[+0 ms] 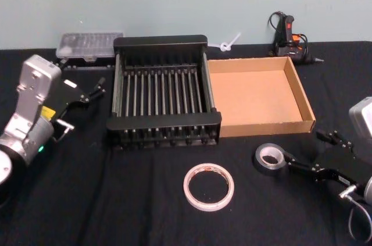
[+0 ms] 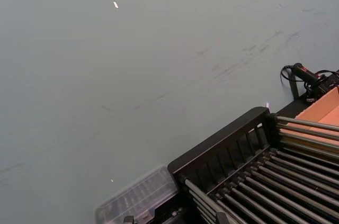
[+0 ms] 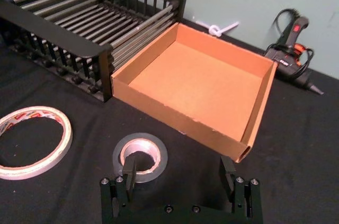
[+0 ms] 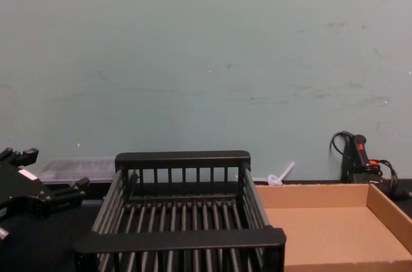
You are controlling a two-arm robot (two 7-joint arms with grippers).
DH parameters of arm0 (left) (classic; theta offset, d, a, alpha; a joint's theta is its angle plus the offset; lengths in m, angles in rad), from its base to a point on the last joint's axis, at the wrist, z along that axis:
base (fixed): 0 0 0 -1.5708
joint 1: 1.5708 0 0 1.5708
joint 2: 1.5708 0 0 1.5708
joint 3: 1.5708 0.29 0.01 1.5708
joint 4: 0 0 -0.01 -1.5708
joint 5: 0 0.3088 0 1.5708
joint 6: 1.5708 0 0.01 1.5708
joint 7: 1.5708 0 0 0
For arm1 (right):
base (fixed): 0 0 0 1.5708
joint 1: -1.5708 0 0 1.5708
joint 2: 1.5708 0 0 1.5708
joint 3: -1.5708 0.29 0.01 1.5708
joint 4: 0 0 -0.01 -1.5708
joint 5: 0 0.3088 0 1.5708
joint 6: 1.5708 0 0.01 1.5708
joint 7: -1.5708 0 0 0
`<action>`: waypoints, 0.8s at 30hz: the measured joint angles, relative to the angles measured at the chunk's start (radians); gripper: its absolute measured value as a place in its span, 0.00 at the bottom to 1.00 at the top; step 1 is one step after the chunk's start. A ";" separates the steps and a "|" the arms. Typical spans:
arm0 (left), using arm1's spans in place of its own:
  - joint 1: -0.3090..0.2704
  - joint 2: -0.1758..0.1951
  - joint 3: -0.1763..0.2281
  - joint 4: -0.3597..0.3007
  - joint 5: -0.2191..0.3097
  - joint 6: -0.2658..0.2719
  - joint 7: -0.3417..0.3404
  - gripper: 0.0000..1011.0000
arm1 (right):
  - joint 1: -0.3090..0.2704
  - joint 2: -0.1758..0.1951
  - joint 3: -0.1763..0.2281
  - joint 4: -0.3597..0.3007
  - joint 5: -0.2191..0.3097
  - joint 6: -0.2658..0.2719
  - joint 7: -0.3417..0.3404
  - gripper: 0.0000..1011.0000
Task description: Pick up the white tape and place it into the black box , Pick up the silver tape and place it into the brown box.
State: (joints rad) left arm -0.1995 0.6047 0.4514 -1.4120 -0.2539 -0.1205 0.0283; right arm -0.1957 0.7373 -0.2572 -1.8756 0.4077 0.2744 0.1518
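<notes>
A black-covered bench (image 1: 87, 211) stands against a pale grey-green wall (image 4: 206, 60). At its centre sits the black box (image 1: 163, 119), its slatted floor bare, with the brown box (image 1: 258, 96) touching its 3 o'clock side, also bare inside. Behind the crate at 11 o'clock lies a clear plastic case (image 1: 88, 45); a glue gun (image 1: 289, 36) rests at the far edge at about 1 o'clock, and a white cable tie (image 1: 228, 44) lies between them.

The white tape (image 1: 208, 186) lies flat on the cloth at 6 o'clock from the black box. The silver tape (image 1: 271, 157) lies flat just in front of the brown box's near wall, at 2 o'clock from the white roll.

The right tool (image 1: 309, 152) is low over the bench with its fingers apart; one fingertip (image 3: 130, 164) reaches toward the silver tape from above, the other (image 3: 228, 164) stands well outside the roll, near the tray's corner. The left tool (image 1: 99, 86), fingers apart, hangs at 9 o'clock beside the black box, holding nothing.
</notes>
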 joint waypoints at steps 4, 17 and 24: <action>0.000 0.000 0.000 0.000 0.000 0.000 0.000 0.99 | 0.020 -0.021 -0.008 0.019 -0.003 0.032 0.018 0.99; 0.000 0.000 0.000 0.000 0.000 0.000 0.000 0.99 | 0.073 -0.088 -0.016 0.074 0.008 0.107 0.056 0.99; 0.000 0.000 0.000 0.000 0.000 0.000 0.000 0.99 | 0.096 -0.114 -0.013 0.103 0.005 0.123 0.073 0.99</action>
State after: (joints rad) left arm -0.1995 0.6047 0.4514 -1.4119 -0.2539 -0.1205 0.0283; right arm -0.1001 0.6236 -0.2700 -1.7731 0.4123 0.3979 0.2246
